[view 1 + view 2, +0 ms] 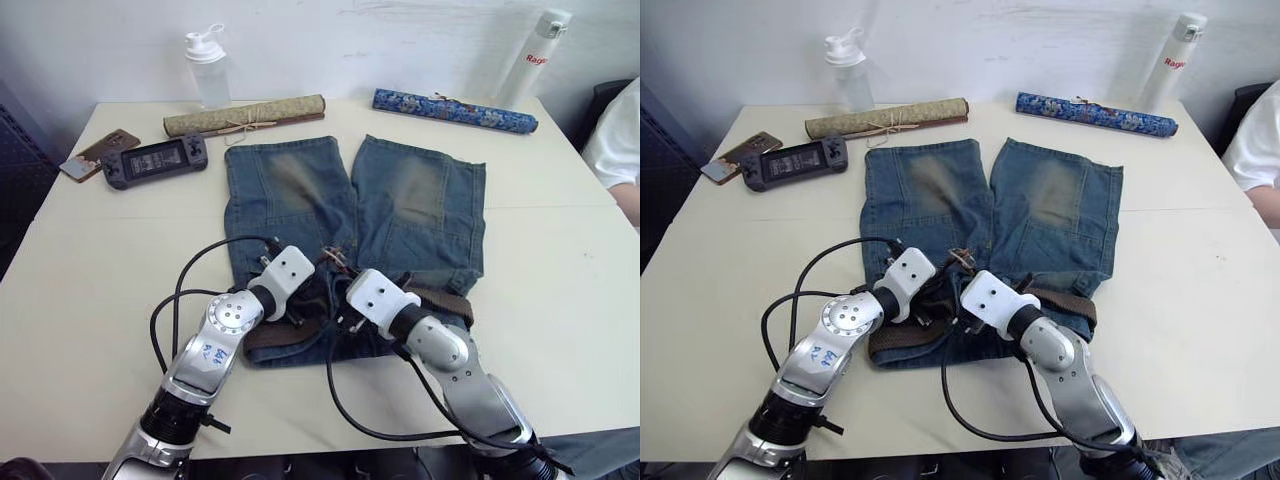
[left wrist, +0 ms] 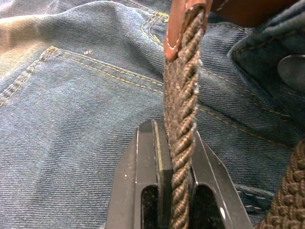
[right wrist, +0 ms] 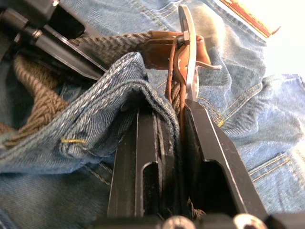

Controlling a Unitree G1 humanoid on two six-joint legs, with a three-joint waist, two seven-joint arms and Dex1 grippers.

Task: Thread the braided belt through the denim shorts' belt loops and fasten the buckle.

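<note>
On the cream surface (image 1: pixel 90 270) the braided belt (image 2: pixel 181 124) sits around the denim shorts (image 1: pixel 400 215) waistband — left end effector (image 2: pixel 176 157) clamping the strap, right end effector (image 3: pixel 171 129) pinching denim and belt beside the buckle (image 3: pixel 188 57) — fastening apparently outstanding.

faded blue denim shorts (image 1: pixel 420 215), olive-brown braided belt (image 2: pixel 183 119)

A pale cream table (image 1: pixel 90 290) with rounded corners stands against a plain white wall (image 1: pixel 330 40); light falls evenly across it; a dark floor (image 1: pixel 15 170) shows at the robot's left.
</note>
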